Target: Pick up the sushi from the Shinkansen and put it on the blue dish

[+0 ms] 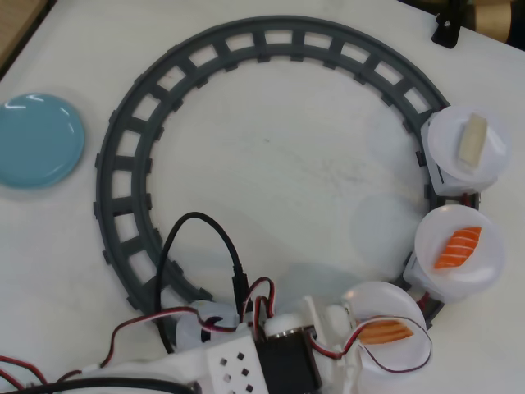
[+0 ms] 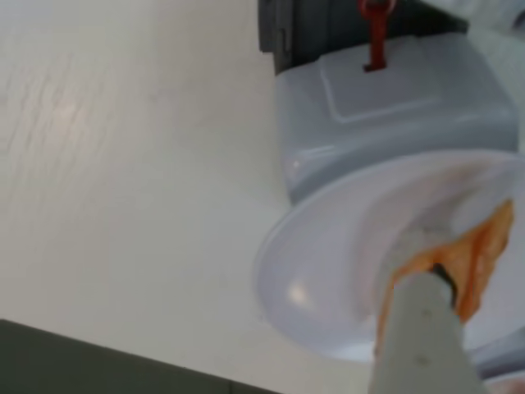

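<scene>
The sushi (image 1: pixel 384 332), a salmon nigiri, lies on the round white plate (image 1: pixel 406 361) of the first car behind the Shinkansen's engine, at the lower right of the overhead view. My gripper (image 1: pixel 358 338) reaches onto that plate from the left. In the wrist view one white finger (image 2: pixel 422 328) has its tip against the near end of the sushi (image 2: pixel 484 246). The other finger is out of view, and the jaws look open. The blue dish (image 1: pixel 39 139) sits far off at the left edge, with nothing on it.
A dark grey ring track (image 1: pixel 271 39) fills the table's middle. Two other cars carry a striped bright orange piece (image 1: pixel 458 248) and a whitish-beige piece (image 1: pixel 472 144). My arm's body and its red and black wires (image 1: pixel 197 246) cover the track's bottom.
</scene>
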